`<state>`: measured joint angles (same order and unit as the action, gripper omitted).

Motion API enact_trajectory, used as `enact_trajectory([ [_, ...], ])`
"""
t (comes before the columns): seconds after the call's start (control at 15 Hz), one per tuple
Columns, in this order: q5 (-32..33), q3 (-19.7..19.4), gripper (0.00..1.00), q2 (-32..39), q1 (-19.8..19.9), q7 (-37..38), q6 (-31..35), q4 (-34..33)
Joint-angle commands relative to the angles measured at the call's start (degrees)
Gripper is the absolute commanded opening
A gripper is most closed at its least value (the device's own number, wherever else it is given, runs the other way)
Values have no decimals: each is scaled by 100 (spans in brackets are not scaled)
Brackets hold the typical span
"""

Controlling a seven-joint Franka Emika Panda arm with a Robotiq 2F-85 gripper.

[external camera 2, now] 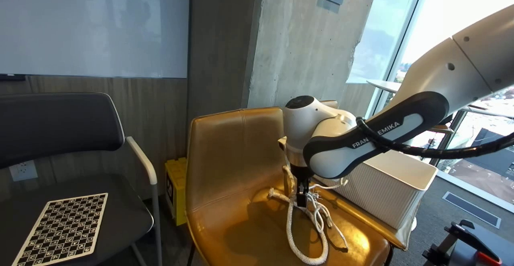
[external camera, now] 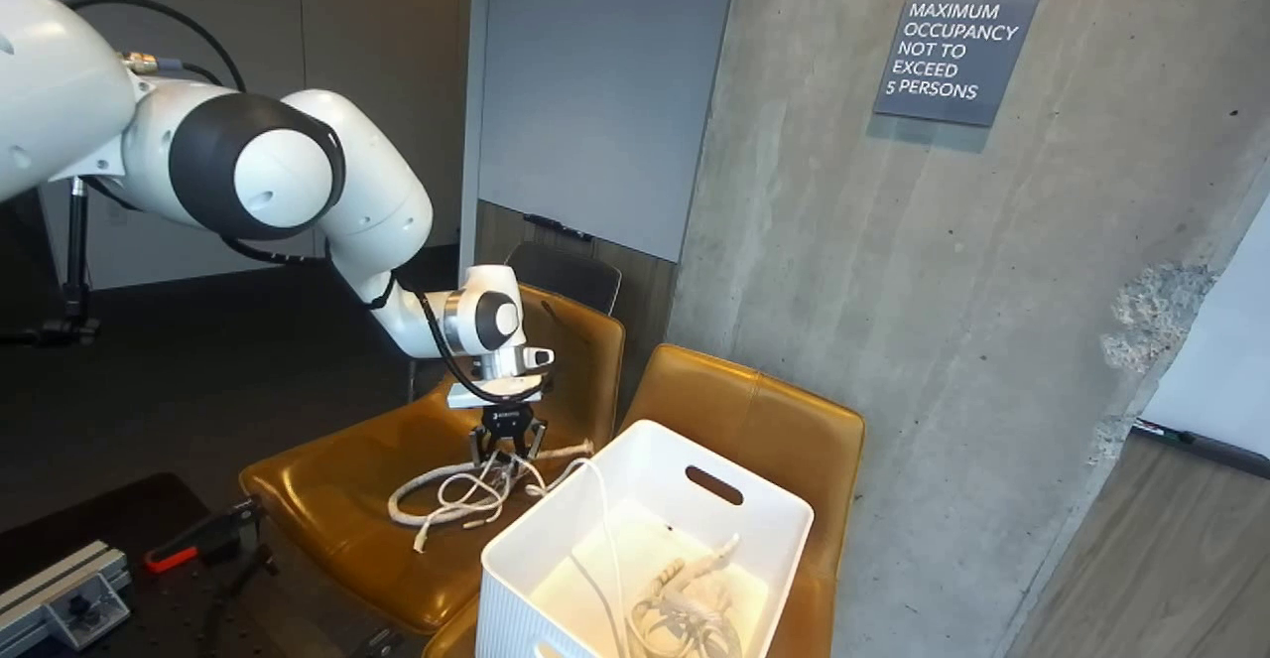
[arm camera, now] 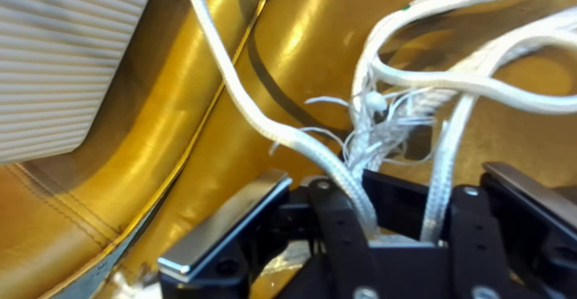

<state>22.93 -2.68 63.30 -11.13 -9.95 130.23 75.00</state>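
A white robot arm (external camera: 382, 187), the only one in view, bends over a tan chair (external camera 2: 237, 157), its jaws together and pointing down into a tangle of white rope (arm camera: 441, 79) on the seat (external camera: 327, 499). The rope lies right at the jaws: in the wrist view its frayed knot (arm camera: 390, 139) sits just above them, right of centre, while a thin strand (arm camera: 288, 136) slants down from the top of the frame into their midst. Whether any is clamped, and how much, cannot be told from these views. The rope has no single long axis; in an exterior view its thick loop (external camera 2: 290, 229) stretches away from the jaws toward the bottom of the frame. A white bin (external camera: 650, 469) stands near, on a second chair (external camera: 764, 415), to the right of the jaws in both exterior views, with a pale coil (external camera: 695, 595) inside. In the wrist view the bin's ribbed wall (arm camera: 63, 64) fills the upper left corner. The thin strand spans the gap, appearing in an exterior view to arch over the bin's rim (external camera: 537, 510).
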Motion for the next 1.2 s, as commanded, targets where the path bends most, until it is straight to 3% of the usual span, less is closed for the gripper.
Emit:
enact_trajectory([
  [0.0,113,-34,0,-1192,-108,212,304,1272],
  [0.33,257,-13,0,-2619,-196,409,432,2311],
  [0.6,306,66,0,-3685,-137,472,288,2634],
  [0.8,160,109,0,-4350,82,340,90,2565],
  [1.13,-547,69,0,-4999,793,-208,-480,1950],
])
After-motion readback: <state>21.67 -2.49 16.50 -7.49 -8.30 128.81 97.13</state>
